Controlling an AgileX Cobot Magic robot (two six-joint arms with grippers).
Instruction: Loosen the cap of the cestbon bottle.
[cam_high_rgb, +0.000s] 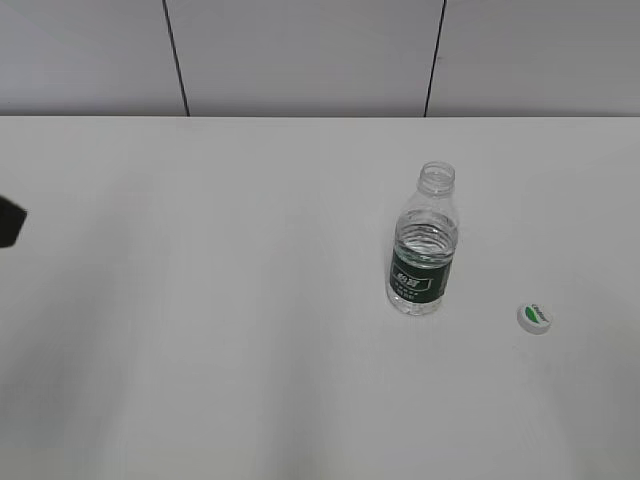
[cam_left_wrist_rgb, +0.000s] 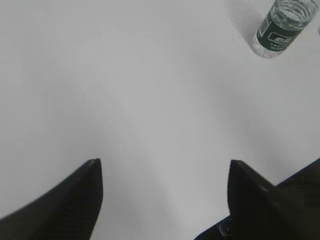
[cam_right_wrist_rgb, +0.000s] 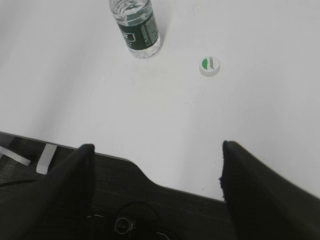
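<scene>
The bottle (cam_left_wrist_rgb: 280, 27) is cut off at the top edge in both wrist views, its neck out of sight. The label lettering (cam_high_rgb: 408, 281) is too small to read, as is the print on the cap (cam_right_wrist_rgb: 209, 65). Only a dark sliver of the left arm (cam_high_rgb: 10, 222) shows at the exterior view's edge; the right arm is out of it altogether.

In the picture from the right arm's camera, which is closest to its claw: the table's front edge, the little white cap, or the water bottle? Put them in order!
From the right gripper, nearest first:
1. Table edge, right by the fingers, low in the view.
2. Cap, farther up, lying to the right.
3. Cestbon bottle, farthest, standing upper left of the cap, uncapped.
</scene>
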